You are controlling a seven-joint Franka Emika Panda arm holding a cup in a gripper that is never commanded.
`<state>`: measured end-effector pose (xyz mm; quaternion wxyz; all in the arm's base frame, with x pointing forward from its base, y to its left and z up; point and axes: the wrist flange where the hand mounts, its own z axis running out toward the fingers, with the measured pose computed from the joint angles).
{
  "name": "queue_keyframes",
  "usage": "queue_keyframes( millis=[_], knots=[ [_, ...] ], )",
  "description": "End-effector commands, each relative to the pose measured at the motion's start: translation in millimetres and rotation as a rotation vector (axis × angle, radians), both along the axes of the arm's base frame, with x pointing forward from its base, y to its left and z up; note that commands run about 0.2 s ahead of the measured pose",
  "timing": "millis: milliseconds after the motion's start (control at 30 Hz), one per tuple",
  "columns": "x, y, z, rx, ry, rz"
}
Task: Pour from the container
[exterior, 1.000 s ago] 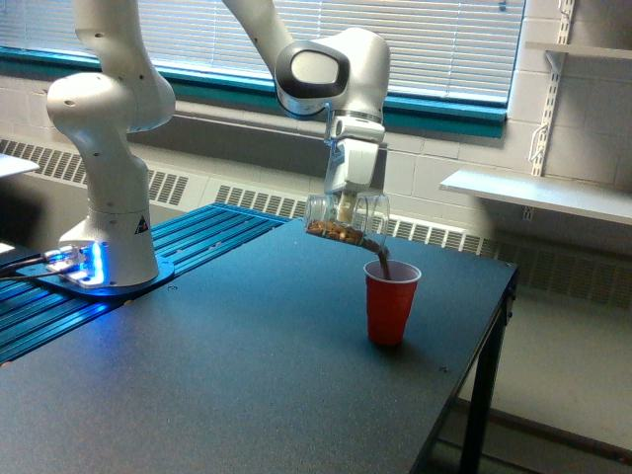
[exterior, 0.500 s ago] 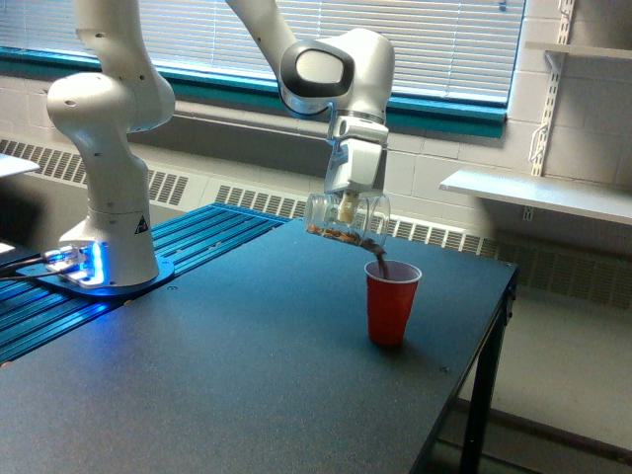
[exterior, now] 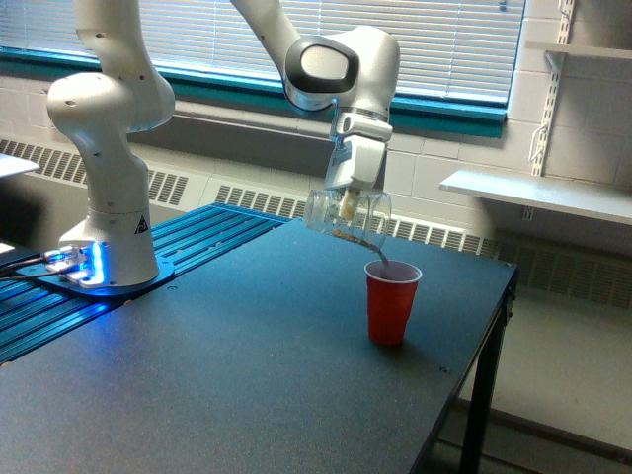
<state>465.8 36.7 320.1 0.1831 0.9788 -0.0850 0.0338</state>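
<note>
Dark table (exterior: 247,375) (matte top): red cup (exterior: 391,303) upright.

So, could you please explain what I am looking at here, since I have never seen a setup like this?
This is a single camera view from off to one side. The white jointed machine is a robot arm bolted beside a dark table. Its claw grips a clear plastic container, tipped on its side, with brown bits inside. A thin stream runs from its lip into a red cup standing upright on the table, just below and to the view's right.
</note>
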Motion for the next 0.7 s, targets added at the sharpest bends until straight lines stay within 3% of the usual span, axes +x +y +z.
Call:
queue_keyframes(
  millis=[33,400,700],
  knots=[
    [2.2,5.6,2.7,0.0,0.029,0.027],
    [3.5,4.0,5.2,0.012,0.043,0.03],
    [2.1,-0.5,5.1,0.058,0.033,0.013]
  ],
)
